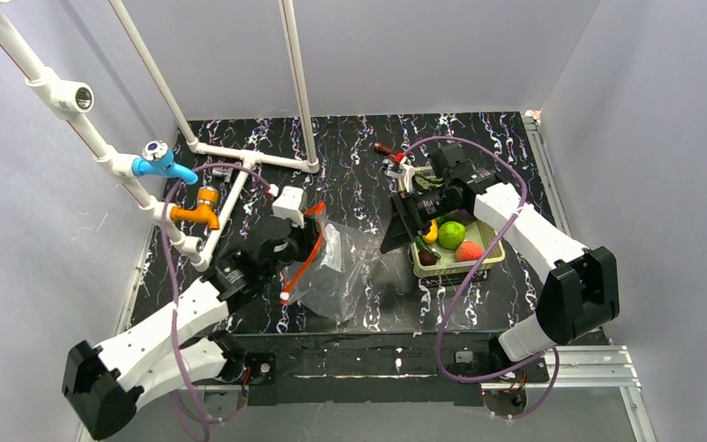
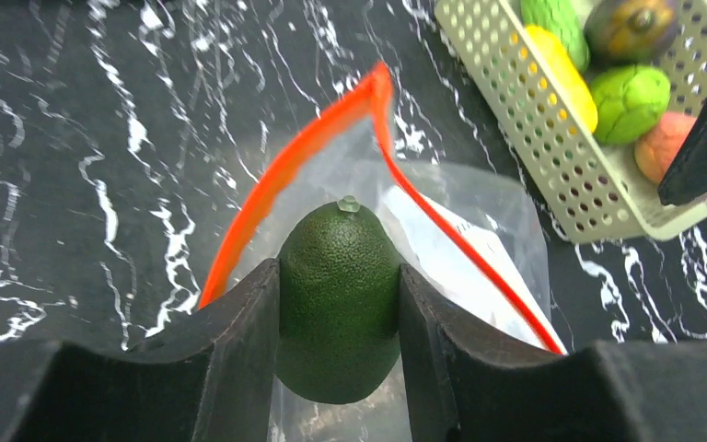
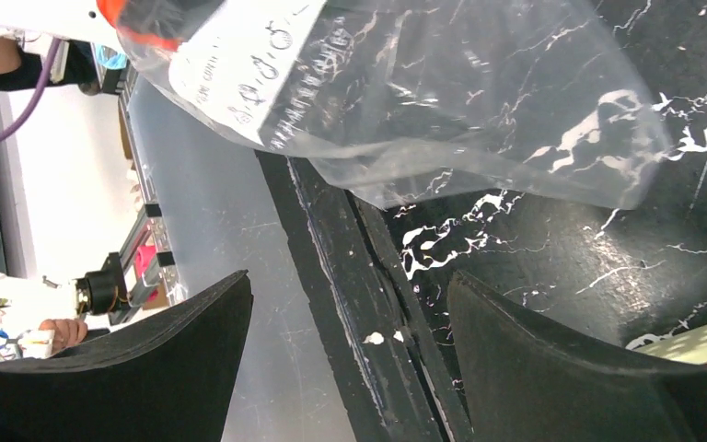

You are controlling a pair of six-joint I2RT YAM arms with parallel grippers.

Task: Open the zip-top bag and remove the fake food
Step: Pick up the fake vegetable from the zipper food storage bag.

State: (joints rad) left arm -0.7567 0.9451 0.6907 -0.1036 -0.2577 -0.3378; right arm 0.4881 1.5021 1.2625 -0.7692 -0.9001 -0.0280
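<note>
You're working on a black, white-veined counter (image 1: 359, 184) closed in by pale walls (image 1: 663, 110). The zip-top bag (image 1: 336, 267) lies left of centre, just ahead of the left arm. Its red-orange zipper strip (image 2: 285, 166) is parted into an open mouth. Your left tool (image 2: 339, 276) is clamped on the dark green avocado (image 2: 336, 322), one finger on each side, right at that mouth. You can't tell from either view whether the fruit's lower end is clear of the plastic.

Further right stands the yellow-green perforated basket (image 2: 534, 138), apart from the bag. It holds the yellow piece (image 2: 562, 74), the green round fruit (image 2: 631, 99), the red-orange tomato (image 2: 663, 145) and the cucumber (image 2: 557, 17).

Your right tool (image 3: 350, 304) hangs between basket and bag, its fingers spread wide with nothing between them, looking across the counter's near edge at the bag's closed end.
</note>
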